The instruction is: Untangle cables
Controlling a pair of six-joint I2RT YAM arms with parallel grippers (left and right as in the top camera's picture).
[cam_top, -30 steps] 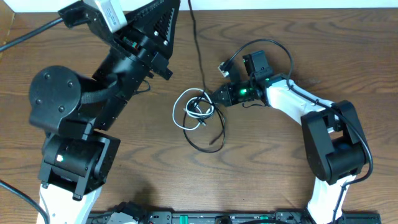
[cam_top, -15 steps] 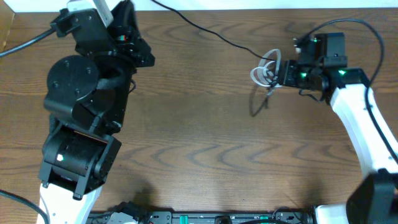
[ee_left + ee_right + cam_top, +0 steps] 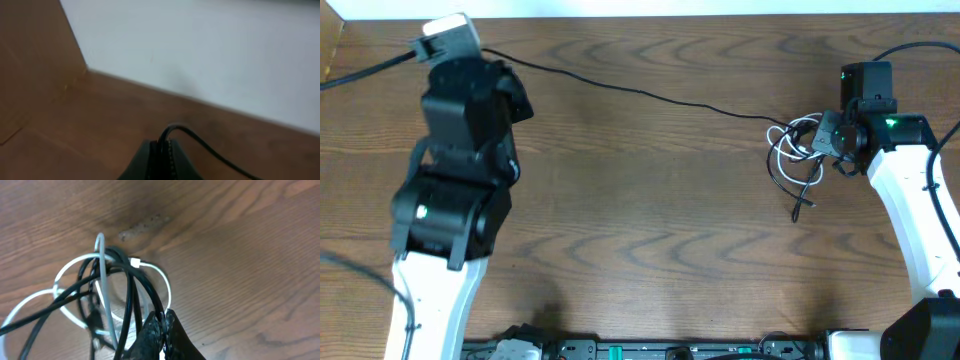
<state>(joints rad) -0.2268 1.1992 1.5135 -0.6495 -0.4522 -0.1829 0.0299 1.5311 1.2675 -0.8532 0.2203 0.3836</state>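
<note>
A thin black cable point(image 3: 650, 93) runs taut across the wooden table from my left gripper point(image 3: 478, 55) at the far left to a tangle at the right. In the left wrist view, my left gripper point(image 3: 162, 150) is shut on the black cable point(image 3: 200, 142). My right gripper point(image 3: 823, 135) is shut on the tangle, where loops of the white cable point(image 3: 782, 140) wind through black loops. In the right wrist view, my right gripper point(image 3: 164, 322) pinches a black strand point(image 3: 132, 287), with the white cable point(image 3: 70, 267) looped around it. A black plug end point(image 3: 800, 208) trails below the tangle.
A brown cardboard wall point(image 3: 30, 75) stands at the table's far left corner, next to a white surface point(image 3: 200, 50) behind the table's back edge. A black rail point(image 3: 640, 350) runs along the front edge. The thick robot wire point(image 3: 360, 65) leaves the left arm.
My left gripper pulled the black cable to the far left. My right gripper carried the tangle from the middle to the right. The black cable now stretches across the table.
</note>
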